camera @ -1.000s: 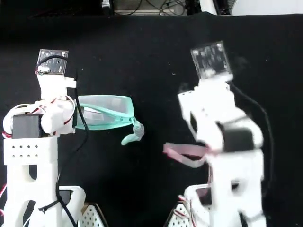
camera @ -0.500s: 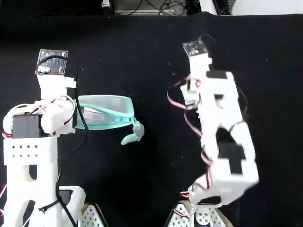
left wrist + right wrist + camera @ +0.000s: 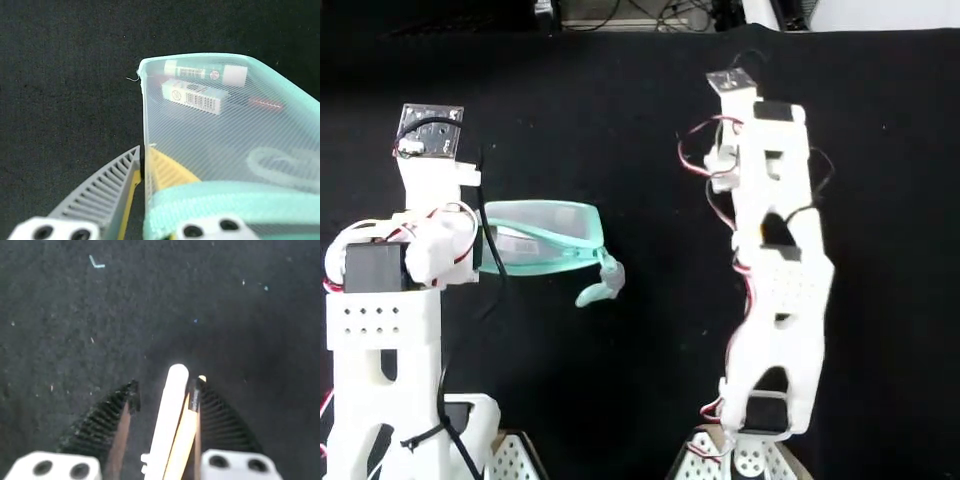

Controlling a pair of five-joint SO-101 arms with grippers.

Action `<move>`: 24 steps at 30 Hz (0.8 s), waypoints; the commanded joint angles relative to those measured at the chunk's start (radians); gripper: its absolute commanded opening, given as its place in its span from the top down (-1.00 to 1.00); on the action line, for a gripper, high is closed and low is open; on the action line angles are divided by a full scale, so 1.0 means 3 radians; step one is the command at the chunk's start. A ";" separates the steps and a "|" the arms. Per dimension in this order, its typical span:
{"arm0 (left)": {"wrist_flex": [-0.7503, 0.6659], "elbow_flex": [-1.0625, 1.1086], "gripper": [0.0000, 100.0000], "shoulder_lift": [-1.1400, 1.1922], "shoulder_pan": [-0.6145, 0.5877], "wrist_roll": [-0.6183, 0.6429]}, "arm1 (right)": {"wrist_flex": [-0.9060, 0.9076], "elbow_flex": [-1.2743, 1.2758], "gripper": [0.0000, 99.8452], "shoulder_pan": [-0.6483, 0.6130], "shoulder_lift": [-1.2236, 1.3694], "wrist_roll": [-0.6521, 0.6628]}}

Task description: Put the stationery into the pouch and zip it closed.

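Observation:
A mint-edged translucent mesh pouch (image 3: 545,235) lies left of centre, its strap (image 3: 602,283) trailing toward the middle. My left gripper (image 3: 145,151) is shut on the pouch (image 3: 220,135) edge, one finger on each side of the mesh. Through the mesh I see a white tube (image 3: 205,71), a barcoded eraser (image 3: 195,95) and something red (image 3: 265,102). My right arm (image 3: 775,230) stretches toward the table's far side. My right gripper (image 3: 164,386) is open just above the cloth. A white pen (image 3: 170,410) and a yellow pencil sit between its fingers, the pencil against one of them, with a gap to the other.
The black cloth (image 3: 620,120) covers the whole table. Cables and equipment (image 3: 620,12) lie beyond the far edge. The two arm bases (image 3: 510,455) stand at the near edge.
The right arm has unfolded from a hunched pose near its base and stretched out toward the far side. The left arm and the pouch have stayed put.

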 commanded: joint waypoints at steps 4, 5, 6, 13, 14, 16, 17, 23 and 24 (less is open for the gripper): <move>0.0015 0.0013 0.94 0.0010 -0.0043 -0.0010 | 0.0614 -0.1174 0.78 -0.0010 0.0601 0.0251; 0.0015 0.0013 0.94 0.0010 -0.0043 -0.0010 | 0.0716 -0.1327 0.86 -0.0026 0.0678 0.0327; 0.0015 0.0013 0.94 0.0010 -0.0043 -0.0010 | 0.0818 -0.1481 0.96 -0.0036 0.0744 0.0363; 0.0015 0.0013 0.94 0.0010 -0.0043 -0.0015 | 0.1130 -0.2253 0.98 -0.0020 0.0867 0.0235; 0.0015 0.0013 0.94 0.0010 -0.0043 -0.0015 | 0.1130 -0.2232 0.98 -0.0020 0.0816 0.0189; 0.0015 0.0013 0.94 0.0010 -0.0043 -0.0015 | 0.1130 -0.2120 0.98 -0.0031 0.0688 0.0153; 0.0010 0.0013 0.94 0.0010 -0.0043 -0.0015 | 0.1130 -0.2043 0.98 -0.0046 0.0601 0.0153; 0.0010 0.0013 0.94 0.0010 -0.0043 -0.0015 | 0.1130 -0.1373 0.98 -0.0235 -0.0228 0.0153; 0.0010 0.0013 0.94 0.0010 -0.0043 -0.0015 | 0.1130 -0.1204 0.98 -0.0271 -0.0407 0.0153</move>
